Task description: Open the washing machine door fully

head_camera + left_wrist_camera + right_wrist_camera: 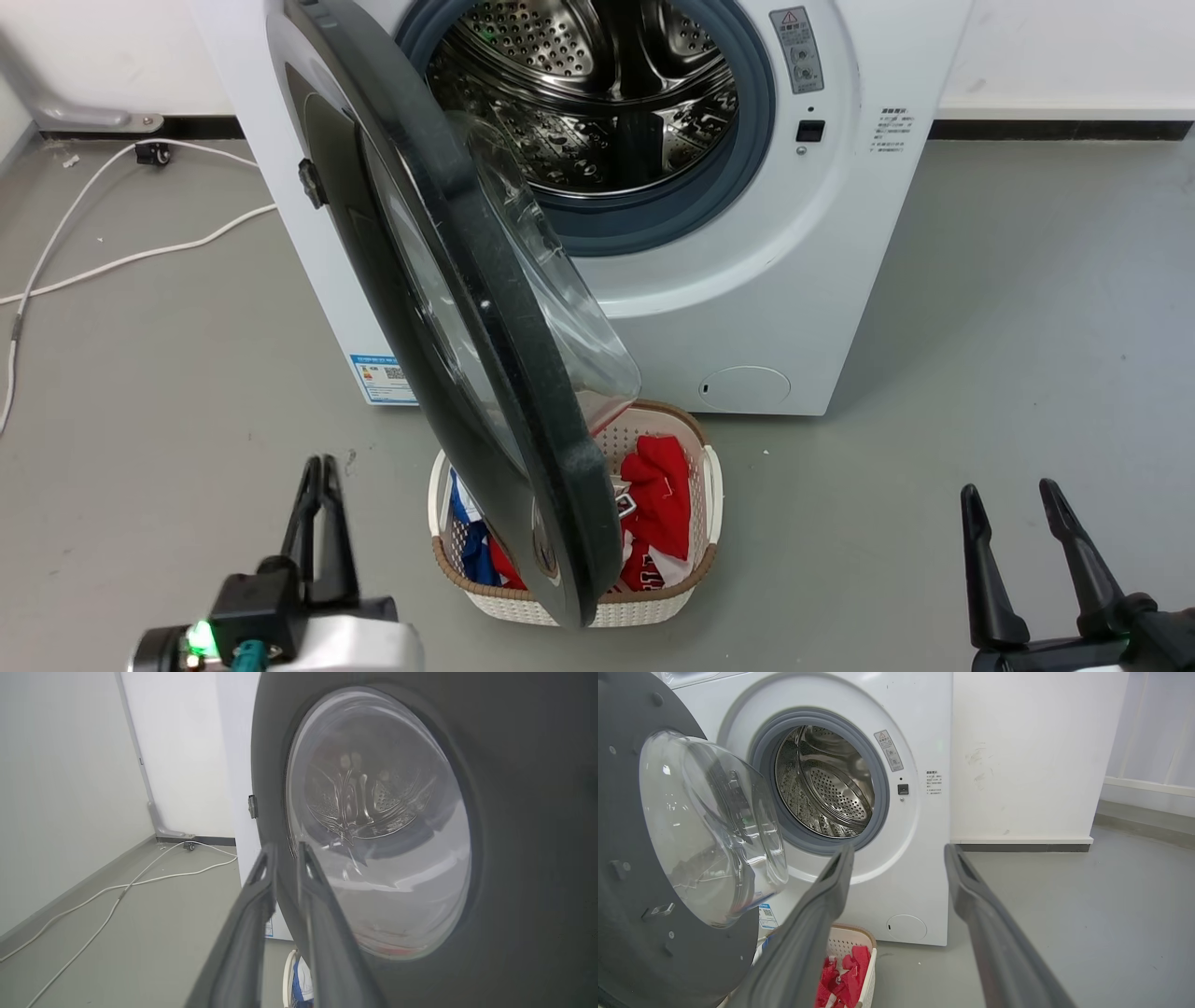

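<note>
Dead centre of the head view, running from 11 o'clock down to 6, the washing machine door (448, 308) stands edge-on to me. It is swung approx halfway out from the washing machine (794, 280), hinge side at 10 o'clock, glass bowl (551, 308) bulging toward 3, free rim low at 6. By my reckoning it's not fully open; the rest of the swing goes toward 9 o'clock.

Behind it, at 12 to 1 o'clock, the rubber ring (756, 103) and drum (579, 56) are exposed. Under the free rim at 6 o'clock sits a laundry basket (644, 611) w/ red and blue clothes (658, 495). Can't tell if the rim clears it or brushes it.

At 7 o'clock is my left gripper (319, 464), fingers pinched nearly together, nothing btwn them, apart from the door. From the left wrist cam, the left gripper (286, 847) points at the door's (523, 788) black outer face, just at 9 o'clock of the glass. Contact or not, can't tell.

At 4 o'clock is my right gripper (1008, 488), fingers spread wide, empty, well apart from the door. The right wrist cam has the right gripper (899, 850) aimed at the machine front, the door's (619, 835) inner side at 9 o'clock.

Risks:
- The L arm stands on the side the door must swing into, so it could block or get hit.
- Any push on that glossy outer face would shut the door, or the tips would skid off.
- A hard shove from the R side could bounce it off the hinge stop.
- The free rim may snag the basket.
- A floor cable (140, 254) at 9 o'clock could foul my wheels if I shift that way.
</note>
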`<state>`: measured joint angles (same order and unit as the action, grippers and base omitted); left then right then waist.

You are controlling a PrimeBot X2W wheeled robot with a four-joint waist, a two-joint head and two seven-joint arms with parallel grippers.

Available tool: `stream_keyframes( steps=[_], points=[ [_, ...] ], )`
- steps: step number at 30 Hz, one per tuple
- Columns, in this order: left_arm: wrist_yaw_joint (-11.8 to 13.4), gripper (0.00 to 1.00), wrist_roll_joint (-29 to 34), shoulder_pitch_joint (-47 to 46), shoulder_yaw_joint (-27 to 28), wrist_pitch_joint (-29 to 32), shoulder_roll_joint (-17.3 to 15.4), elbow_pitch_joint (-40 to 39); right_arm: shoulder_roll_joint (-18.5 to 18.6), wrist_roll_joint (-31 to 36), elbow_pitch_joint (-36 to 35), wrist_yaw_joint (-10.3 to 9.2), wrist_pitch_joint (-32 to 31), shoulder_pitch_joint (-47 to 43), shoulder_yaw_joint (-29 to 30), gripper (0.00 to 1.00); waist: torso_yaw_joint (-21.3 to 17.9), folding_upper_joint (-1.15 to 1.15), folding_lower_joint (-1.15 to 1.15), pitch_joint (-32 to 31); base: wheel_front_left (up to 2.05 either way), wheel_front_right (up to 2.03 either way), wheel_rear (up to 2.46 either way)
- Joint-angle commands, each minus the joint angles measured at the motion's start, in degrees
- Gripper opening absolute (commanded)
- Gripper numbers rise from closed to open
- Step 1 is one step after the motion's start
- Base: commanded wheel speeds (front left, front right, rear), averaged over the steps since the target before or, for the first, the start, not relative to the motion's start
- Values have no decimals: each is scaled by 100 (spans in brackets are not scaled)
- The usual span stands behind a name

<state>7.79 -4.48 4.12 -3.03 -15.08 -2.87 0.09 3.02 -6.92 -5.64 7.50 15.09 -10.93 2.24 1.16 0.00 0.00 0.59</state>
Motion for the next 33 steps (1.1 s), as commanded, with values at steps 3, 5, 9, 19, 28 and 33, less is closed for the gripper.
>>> stream_keyframes(
  steps=[3, 5, 9, 19, 28, 33],
  points=[
    [27, 0, 112, -165, 144, -15, -1, -317, -24, -2, -27, -1, 10, -23, 0, 100, 12, 0, 0, -12, 0, 0, 0],
    [8, 0, 176, -242, 172, -14, 2, -558, -24, -17, -44, -1, 10, -21, 7, 100, 21, 0, 0, -20, 0, 0, 0],
    [-93, 0, 309, -484, 93, -14, -1, -1118, -23, -53, -65, -1, 10, -17, 9, 100, 51, 0, 0, -24, 0, 0, 0],
    [-494, 0, 660, -1058, -857, -10, -45, -2106, -24, -109, -64, -1, 10, 13, -74, 100, 65, 0, 0, -64, 0, 0, 0],
    [-702, 0, 768, -1227, -1876, -9, -36, -2272, -24, -64, -48, -1, 10, 30, -105, 100, 29, 0, 0, -89, 0, 0, 0],
    [-769, 0, 677, -1291, -2456, -9, -20, -2114, -24, -67, -50, -1, 10, 53, -139, 100, 36, 0, 0, -86, 0, 0, 0]
  ],
)
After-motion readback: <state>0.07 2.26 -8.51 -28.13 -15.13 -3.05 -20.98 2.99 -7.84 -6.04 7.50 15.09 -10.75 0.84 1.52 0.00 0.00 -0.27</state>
